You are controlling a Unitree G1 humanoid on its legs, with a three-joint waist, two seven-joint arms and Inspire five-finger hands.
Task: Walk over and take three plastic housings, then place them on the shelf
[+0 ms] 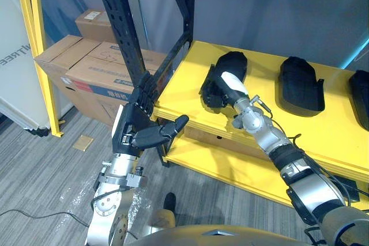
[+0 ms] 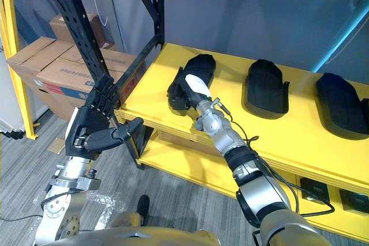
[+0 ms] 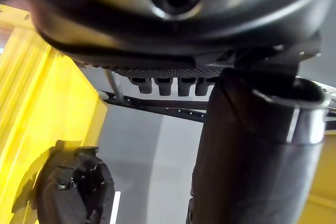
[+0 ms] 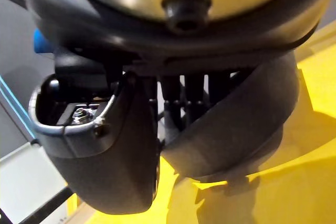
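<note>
Left hand (image 1: 135, 133) at 11 o'clock, upright beside black rack post (image 1: 124, 27), fingers straight, thumb out, empty; right hand (image 1: 212, 89) at 12 o'clock over yellow shelf (image 1: 184, 79); its wrist view confirms thumb and fingers clamped round leftmost plastic housing (image 2: 200, 61); second housing (image 2: 266, 87) and third housing (image 2: 340, 105) lie towards 2 o'clock.

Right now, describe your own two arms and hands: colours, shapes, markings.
Both arms are silver-grey metal, built of rounded jointed segments. The right arm carries a black band at the forearm. The left arm ends in a boxy black left hand with dark fingers and thumb. The right hand is equally dark, but its thumb wears a white cover.
</note>
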